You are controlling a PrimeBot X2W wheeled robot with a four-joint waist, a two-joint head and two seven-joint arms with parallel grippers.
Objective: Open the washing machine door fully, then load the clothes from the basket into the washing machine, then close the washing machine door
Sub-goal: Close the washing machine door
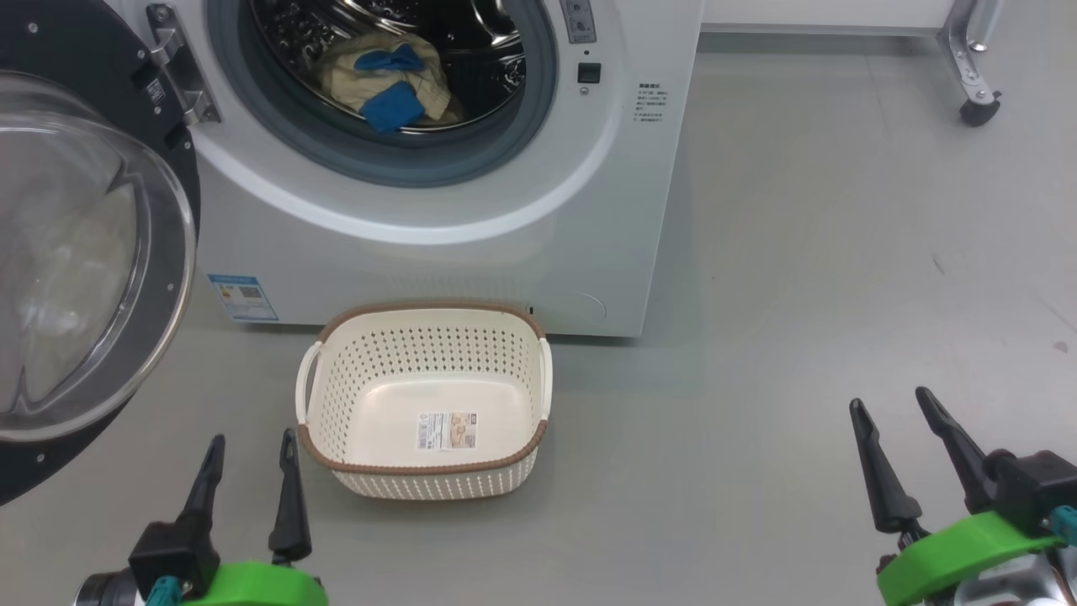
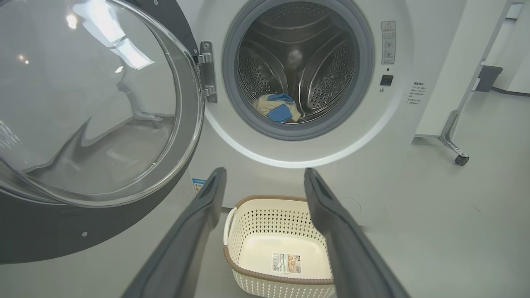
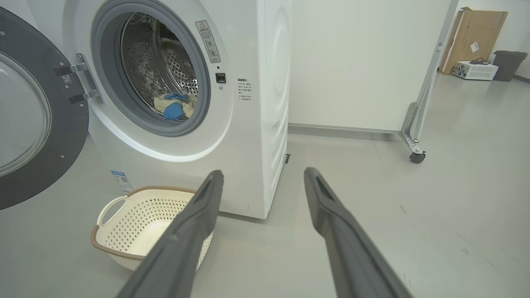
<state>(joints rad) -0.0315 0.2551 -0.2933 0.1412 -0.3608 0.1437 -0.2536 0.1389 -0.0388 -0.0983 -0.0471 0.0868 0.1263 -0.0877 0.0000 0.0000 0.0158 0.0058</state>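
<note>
The white washing machine (image 1: 471, 252) stands with its door (image 1: 76, 278) swung wide open to the left. Cream and blue clothes (image 1: 391, 80) lie in the steel drum, also seen as clothes (image 2: 278, 108) and clothes (image 3: 174, 106). On the floor in front sits the cream basket (image 1: 425, 337) with nothing in it but its bottom label. My left gripper (image 1: 252, 446) is open, low at the left beside the basket. My right gripper (image 1: 892, 408) is open over bare floor at the right. The basket (image 2: 248, 223) shows between my left fingers.
Grey floor spreads to the right of the machine. A wheeled metal stand leg (image 1: 976, 76) is at the far right. A white partition panel (image 3: 364, 62) stands behind the machine, with a cardboard box (image 3: 474, 39) and a dark bin (image 3: 507, 64) beyond.
</note>
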